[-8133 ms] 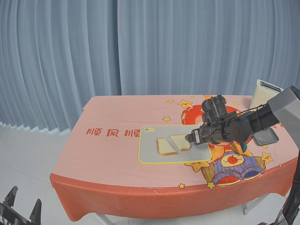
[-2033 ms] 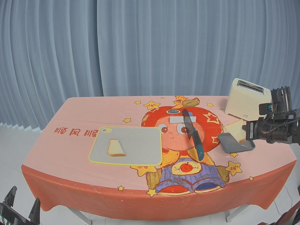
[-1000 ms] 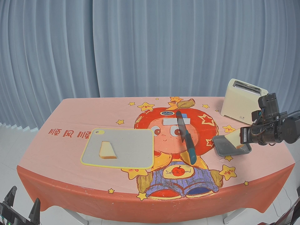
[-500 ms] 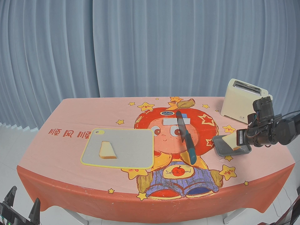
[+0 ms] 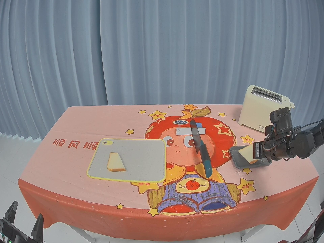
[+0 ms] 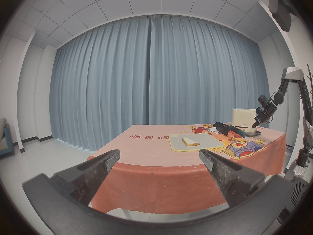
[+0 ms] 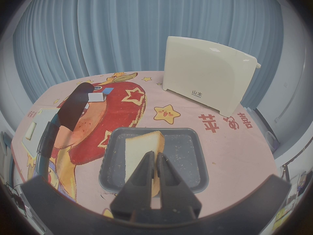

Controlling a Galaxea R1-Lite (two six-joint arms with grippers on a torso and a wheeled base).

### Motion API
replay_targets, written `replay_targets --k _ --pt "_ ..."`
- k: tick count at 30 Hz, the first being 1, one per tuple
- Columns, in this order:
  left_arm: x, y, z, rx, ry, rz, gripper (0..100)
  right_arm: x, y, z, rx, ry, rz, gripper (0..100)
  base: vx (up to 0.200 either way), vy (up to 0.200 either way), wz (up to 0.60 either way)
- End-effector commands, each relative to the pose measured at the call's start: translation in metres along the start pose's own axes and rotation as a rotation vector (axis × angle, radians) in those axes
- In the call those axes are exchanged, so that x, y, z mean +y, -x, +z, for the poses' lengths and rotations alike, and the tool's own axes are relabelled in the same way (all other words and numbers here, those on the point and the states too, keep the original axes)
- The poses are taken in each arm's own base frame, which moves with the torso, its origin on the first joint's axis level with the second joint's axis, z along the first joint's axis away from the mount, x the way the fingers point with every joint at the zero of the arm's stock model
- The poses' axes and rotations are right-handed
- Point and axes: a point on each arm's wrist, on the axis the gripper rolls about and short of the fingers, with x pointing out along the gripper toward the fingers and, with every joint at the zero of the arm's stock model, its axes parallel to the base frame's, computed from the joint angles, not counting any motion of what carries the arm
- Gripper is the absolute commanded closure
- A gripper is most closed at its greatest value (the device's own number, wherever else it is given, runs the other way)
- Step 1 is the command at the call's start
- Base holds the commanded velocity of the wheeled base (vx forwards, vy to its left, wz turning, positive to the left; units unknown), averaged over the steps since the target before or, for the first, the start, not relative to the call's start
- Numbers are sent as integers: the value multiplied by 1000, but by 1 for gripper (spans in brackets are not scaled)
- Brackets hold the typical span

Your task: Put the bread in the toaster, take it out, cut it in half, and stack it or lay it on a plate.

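As its arm extends level above the plate, right claw clamps bread.

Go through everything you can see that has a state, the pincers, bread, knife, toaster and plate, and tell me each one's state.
right pincer: shut on the gripped bread half.
gripped bread half: tilted over the plate.
plate: flat on the table, crumbs on it.
left pincer: open, holding nothing.
other bread half: lying flat on the cutting board.
knife: lying on the tablecloth, unheld.
toaster: upright, no bread sticking out.
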Motion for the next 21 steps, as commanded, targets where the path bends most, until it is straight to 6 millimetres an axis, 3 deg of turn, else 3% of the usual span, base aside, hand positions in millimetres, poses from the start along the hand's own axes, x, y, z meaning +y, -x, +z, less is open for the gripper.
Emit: replay_targets --k 1,21 --pt "0 -1 -5 17 0 -2 0 0 -1 0 2 1 0 100 0 0 0" --pt "0 -1 -5 17 0 -2 0 1 -3 -1 6 4 -8 100 0 0 0"
